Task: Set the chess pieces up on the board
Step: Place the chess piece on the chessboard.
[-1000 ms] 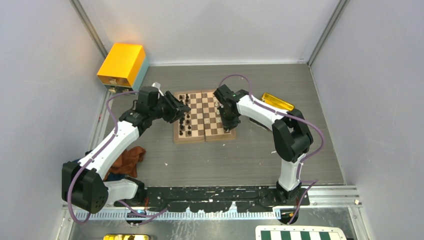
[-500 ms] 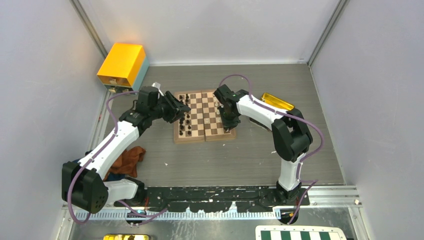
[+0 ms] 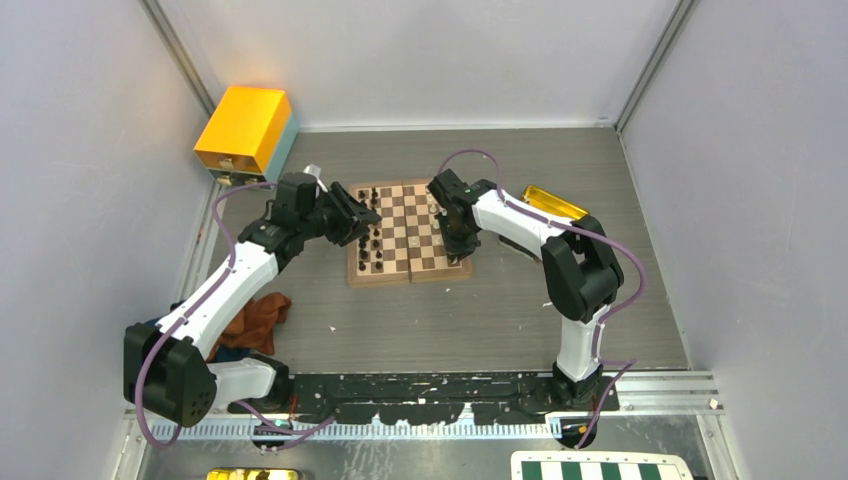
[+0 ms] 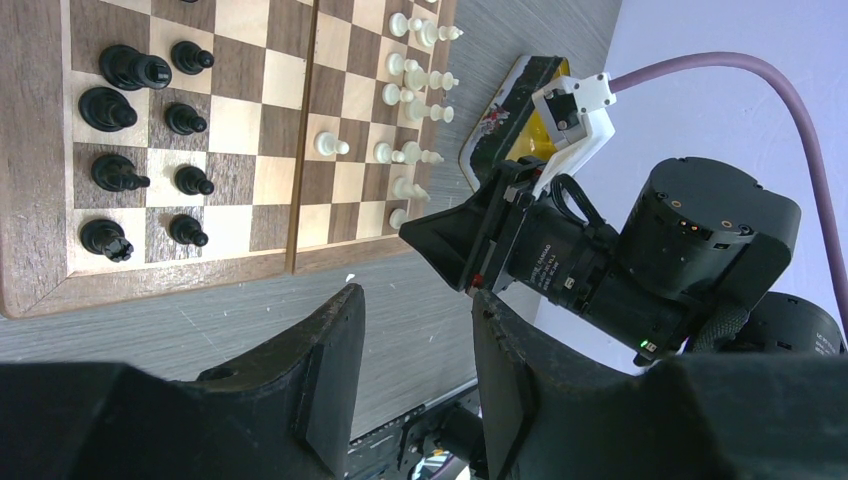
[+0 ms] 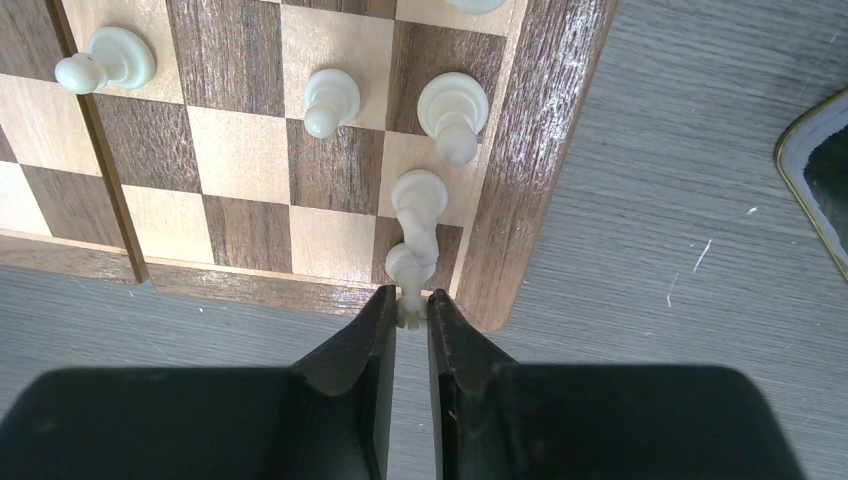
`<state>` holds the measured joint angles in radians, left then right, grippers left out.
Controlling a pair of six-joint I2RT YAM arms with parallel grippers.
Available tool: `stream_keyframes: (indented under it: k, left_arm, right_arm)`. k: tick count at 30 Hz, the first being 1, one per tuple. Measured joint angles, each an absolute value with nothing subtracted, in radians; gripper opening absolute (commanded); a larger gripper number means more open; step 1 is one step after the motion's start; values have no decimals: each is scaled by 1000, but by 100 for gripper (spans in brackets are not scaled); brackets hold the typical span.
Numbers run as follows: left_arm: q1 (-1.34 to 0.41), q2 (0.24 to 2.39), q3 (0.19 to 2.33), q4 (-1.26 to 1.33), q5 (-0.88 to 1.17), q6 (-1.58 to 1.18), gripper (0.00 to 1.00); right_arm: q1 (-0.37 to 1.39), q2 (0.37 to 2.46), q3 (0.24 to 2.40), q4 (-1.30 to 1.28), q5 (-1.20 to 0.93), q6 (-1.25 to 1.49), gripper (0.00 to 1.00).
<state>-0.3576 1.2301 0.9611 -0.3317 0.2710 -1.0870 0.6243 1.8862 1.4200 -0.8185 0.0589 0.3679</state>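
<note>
Two robot arms bend over a wooden chessboard [image 3: 400,276] at the middle of a grey desk [image 3: 440,320]. The right gripper [image 5: 411,310] is at the board's 4 o'clock corner, its jaws closed on the top of a white piece [image 5: 417,215]. The piece rises from the corner squares, beside the brown frame. Other white pieces [image 4: 410,80] stand in rows along the board's 3 o'clock side. One of them stands apart from the rows, closer to the centre seam.

The left gripper [image 4: 415,350] hangs at the board's 9 o'clock side, its jaws parted with nothing between them. In its wrist view the fingertips show against bare desk just off the board's edge. Black pieces [image 4: 120,120] stand upright in two rows along that 9 o'clock side.

A gold tray [image 3: 555,203] lies on the desk at 2 o'clock from the board, beyond the right arm. A yellow box [image 3: 245,128] sits in the corner at 11 o'clock, and a rust-coloured cloth [image 3: 262,315] lies crumpled at 8 o'clock beside the left arm.
</note>
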Motion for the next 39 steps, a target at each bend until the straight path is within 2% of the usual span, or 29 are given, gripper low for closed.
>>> stream_keyframes:
  k: [11, 17, 21, 29, 39]
  left_arm:
    - [-358, 1230, 961, -332, 272, -1087, 45]
    - [-358, 1230, 961, -332, 273, -1087, 45]
    - [-358, 1230, 961, -332, 273, -1087, 45]
    - [-358, 1230, 961, -332, 274, -1089, 45]
    - [-358, 1230, 961, -331, 281, -1092, 45]
  right_arm:
    - [624, 1886, 1420, -816, 59, 368, 22]
    - [624, 1886, 1420, -816, 59, 368, 24]
    - [624, 1886, 1420, -816, 59, 368, 24]
    - [624, 1886, 1420, -817, 59, 368, 11]
    - [624, 1885, 1420, -831, 59, 368, 10]
